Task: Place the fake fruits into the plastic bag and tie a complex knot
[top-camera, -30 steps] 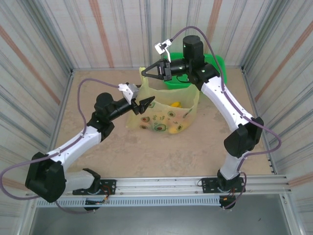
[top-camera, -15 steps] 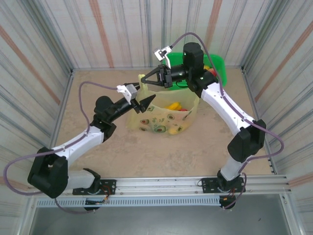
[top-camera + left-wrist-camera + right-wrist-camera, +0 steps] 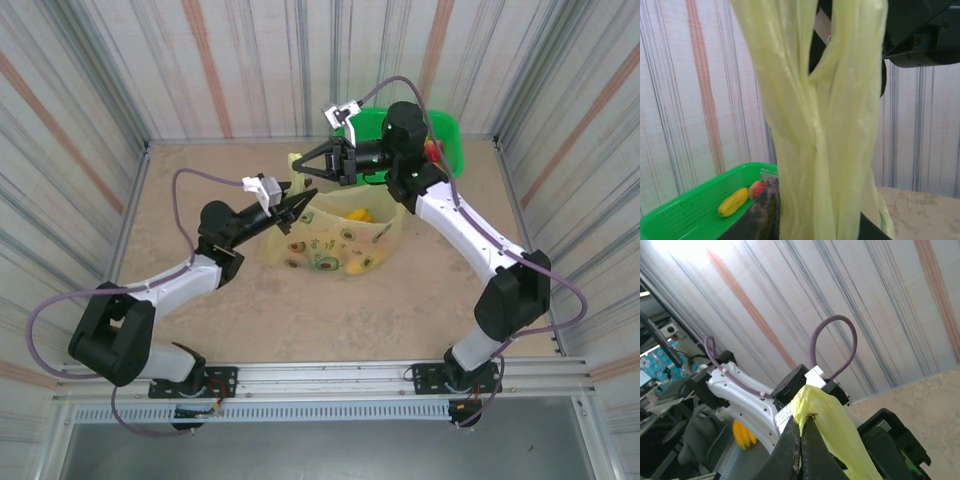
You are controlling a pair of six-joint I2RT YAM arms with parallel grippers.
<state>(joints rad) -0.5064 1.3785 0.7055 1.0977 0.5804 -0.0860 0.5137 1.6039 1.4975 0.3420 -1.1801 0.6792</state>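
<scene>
Your right pincer [image 3: 303,166] is clamped on the handle strips [image 3: 810,125] of the plastic bag [image 3: 345,245], which stands on the worktop [image 3: 200,180] with fruit [image 3: 355,213] inside; your left pincer [image 3: 292,210] is closing around them lower down. Loop the end with even, gentle tension, since hard tugs could tear it

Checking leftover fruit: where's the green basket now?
Top view: the green basket sits at the far right corner, behind the bag, partly hidden by the right arm.

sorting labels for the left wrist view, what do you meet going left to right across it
yellow plastic banana → small red plastic apple → bunched yellow-green plastic bag handles → beige marbled table top
</scene>
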